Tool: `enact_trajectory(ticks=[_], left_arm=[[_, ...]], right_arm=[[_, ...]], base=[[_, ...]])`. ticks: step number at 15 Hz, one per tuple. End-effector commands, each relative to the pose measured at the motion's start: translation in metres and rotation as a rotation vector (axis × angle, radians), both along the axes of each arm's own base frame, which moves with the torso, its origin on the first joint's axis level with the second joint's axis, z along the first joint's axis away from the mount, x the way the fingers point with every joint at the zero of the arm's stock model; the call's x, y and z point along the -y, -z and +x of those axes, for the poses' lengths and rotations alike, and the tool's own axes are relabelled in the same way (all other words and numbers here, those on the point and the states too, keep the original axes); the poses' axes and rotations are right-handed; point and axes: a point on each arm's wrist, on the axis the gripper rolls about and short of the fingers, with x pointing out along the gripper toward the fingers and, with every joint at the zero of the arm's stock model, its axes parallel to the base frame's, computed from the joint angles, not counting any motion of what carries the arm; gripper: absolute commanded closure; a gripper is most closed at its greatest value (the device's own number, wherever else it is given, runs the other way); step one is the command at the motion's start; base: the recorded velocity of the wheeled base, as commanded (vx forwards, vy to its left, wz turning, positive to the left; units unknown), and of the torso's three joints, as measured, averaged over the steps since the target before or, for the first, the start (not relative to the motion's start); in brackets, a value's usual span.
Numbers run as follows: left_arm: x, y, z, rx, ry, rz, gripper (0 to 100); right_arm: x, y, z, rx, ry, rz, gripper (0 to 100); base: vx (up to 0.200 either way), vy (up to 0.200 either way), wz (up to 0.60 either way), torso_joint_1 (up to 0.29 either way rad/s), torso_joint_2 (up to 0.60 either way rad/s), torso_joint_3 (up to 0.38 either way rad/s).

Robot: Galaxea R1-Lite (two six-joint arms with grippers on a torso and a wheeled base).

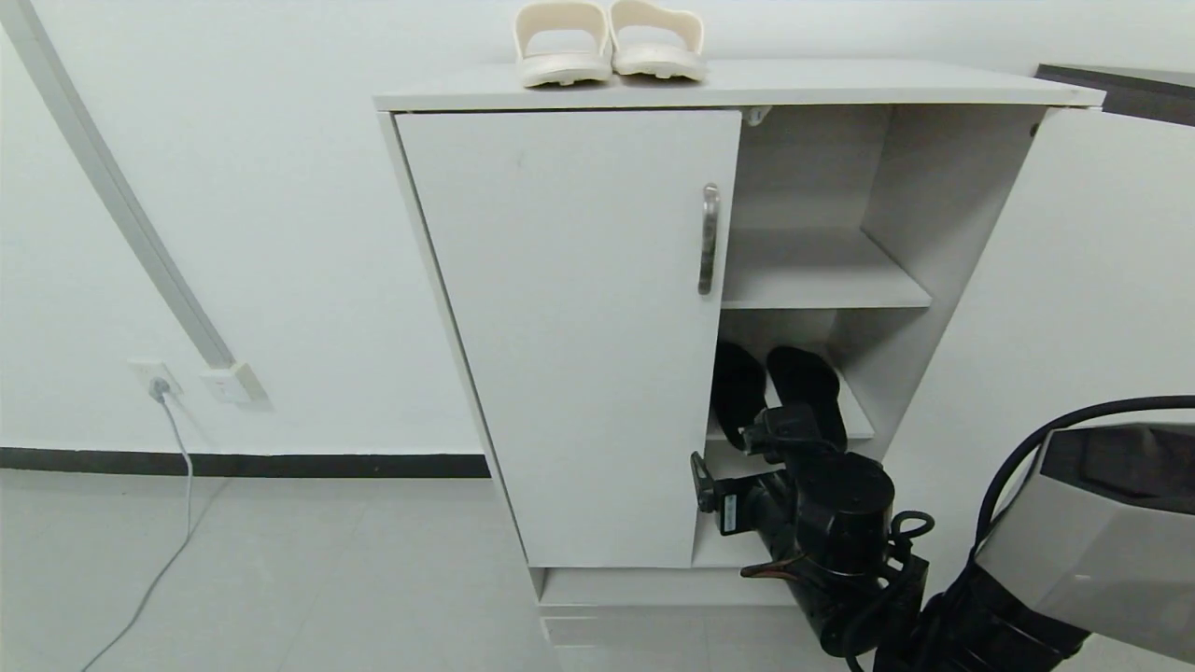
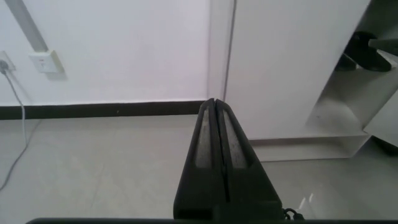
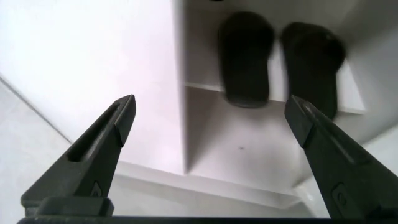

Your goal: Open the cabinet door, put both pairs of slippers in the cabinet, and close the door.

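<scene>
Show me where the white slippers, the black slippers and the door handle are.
white slippers (image 1: 563,67): head view, left one's front edge.
black slippers (image 1: 805,383): head view, right one's sole.
handle (image 1: 709,239): head view, middle of the bar.

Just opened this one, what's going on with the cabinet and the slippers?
A two-armed robot is putting slippers away in a white cabinet. Its right door is open and its left door is shut. The black slippers lie on a lower shelf inside, and the right gripper, open, is just in front of them. The cream slippers are on top of the cabinet, not yet put in. The left gripper is shut, low over the floor beside the cabinet.
</scene>
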Motion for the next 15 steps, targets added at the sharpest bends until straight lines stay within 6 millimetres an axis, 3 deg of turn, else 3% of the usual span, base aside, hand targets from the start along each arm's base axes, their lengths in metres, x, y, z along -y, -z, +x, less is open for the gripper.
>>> enact_trajectory(ticks=[1, 5, 15], left_arm=[[0.0000, -0.0002, 0.0001, 0.000, 0.001, 0.000, 100], [0.0000, 0.0003, 0.0002, -0.002, 0.001, 0.000, 100], [0.0000, 0.0003, 0.0002, -0.002, -0.001, 0.002, 100]], right_arm=[[0.0002, 0.0001, -0.0004, 0.000, -0.009, 0.001, 0], [0.0003, -0.0004, -0.0006, 0.005, -0.011, -0.001, 0], [0.0026, 0.0059, -0.0044, 0.011, -0.047, -0.042, 0]], base=[[0.000, 0.200, 0.00, 0.002, 0.00, 0.002], [0.000, 0.200, 0.00, 0.001, 0.00, 0.001], [0.000, 0.000, 0.00, 0.000, 0.00, 0.000]])
